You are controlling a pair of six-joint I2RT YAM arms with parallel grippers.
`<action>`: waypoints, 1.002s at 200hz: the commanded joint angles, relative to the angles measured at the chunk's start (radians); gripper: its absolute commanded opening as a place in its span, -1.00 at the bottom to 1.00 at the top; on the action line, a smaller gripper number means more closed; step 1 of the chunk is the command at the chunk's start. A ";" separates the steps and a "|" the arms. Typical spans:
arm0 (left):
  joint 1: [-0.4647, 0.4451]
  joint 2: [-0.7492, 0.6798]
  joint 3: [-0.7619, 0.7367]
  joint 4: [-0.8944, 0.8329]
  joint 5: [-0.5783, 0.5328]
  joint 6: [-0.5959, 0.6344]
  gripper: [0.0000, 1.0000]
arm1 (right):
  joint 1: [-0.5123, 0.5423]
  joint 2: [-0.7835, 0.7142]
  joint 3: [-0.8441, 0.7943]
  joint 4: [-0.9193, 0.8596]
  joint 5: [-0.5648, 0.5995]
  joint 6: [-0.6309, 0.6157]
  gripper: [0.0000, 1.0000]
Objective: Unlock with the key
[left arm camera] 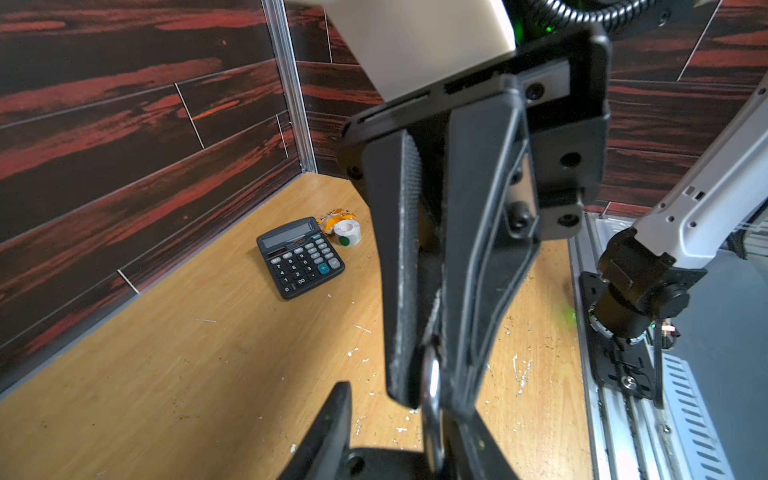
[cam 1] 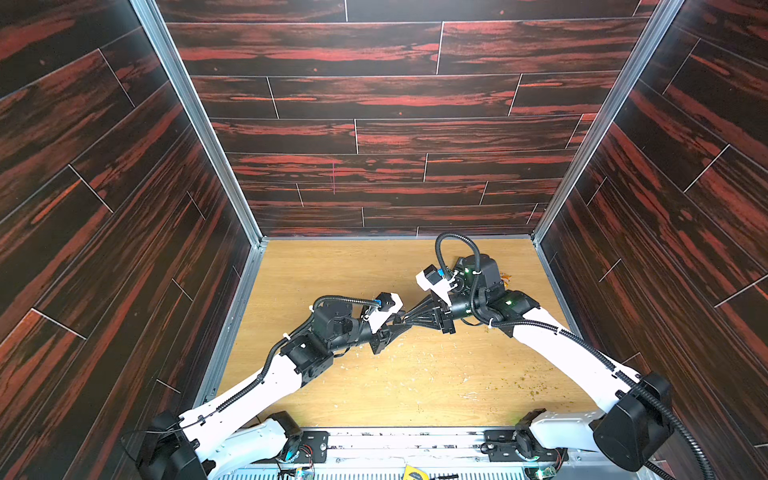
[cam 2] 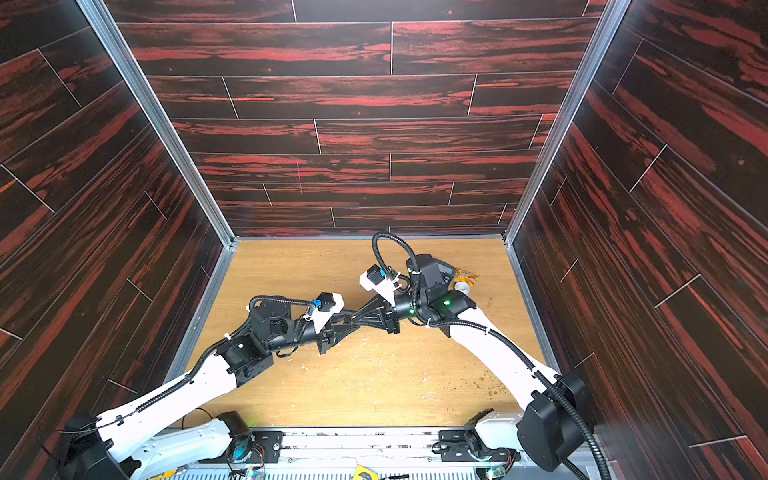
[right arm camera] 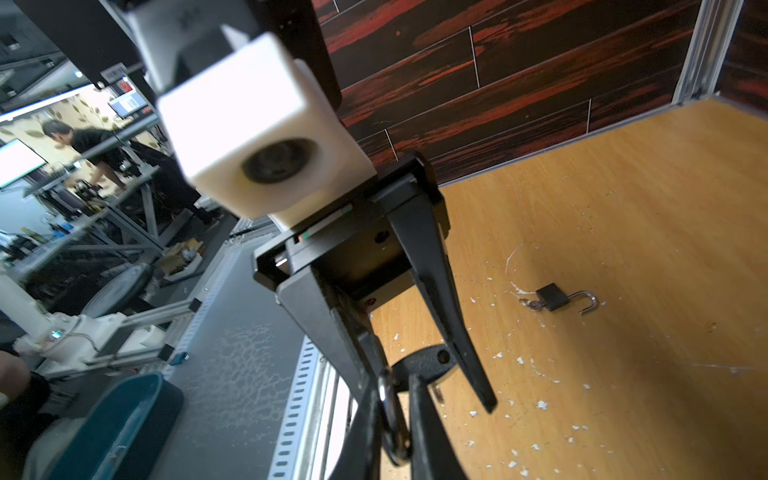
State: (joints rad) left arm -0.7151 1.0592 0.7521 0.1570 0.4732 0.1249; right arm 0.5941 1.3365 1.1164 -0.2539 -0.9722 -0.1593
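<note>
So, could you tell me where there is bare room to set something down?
Bare: the back left, between the back wall and the padlock, and the front middle, by the rail. Crowded: the centre, where the jaws meet, and the back right, with calculator, roll and packet.

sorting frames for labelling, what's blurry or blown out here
Right wrist view: the close camera cube is blurred and nearly blown out, while the padlock on the table is sharp. Left wrist view: the near right hand is slightly soft, the calculator crisp. Both top views: sharp, but the wide lens splays the walls.
</note>
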 commanded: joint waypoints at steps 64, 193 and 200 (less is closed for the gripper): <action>0.005 0.004 0.026 0.095 -0.076 -0.075 -1.00 | 0.018 -0.001 -0.002 0.029 0.085 0.074 -1.00; 0.034 -0.052 -0.030 0.022 -0.033 -0.124 0.40 | 0.039 -0.061 -0.021 0.066 0.042 0.100 -1.00; 0.040 -0.061 -0.037 0.027 -0.028 -0.129 0.42 | 0.039 -0.062 -0.021 0.063 0.047 0.099 -1.00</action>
State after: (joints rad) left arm -0.6933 1.0382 0.7425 0.1703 0.4309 -0.0010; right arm 0.6250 1.3193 1.1030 -0.1795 -0.9009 -0.0448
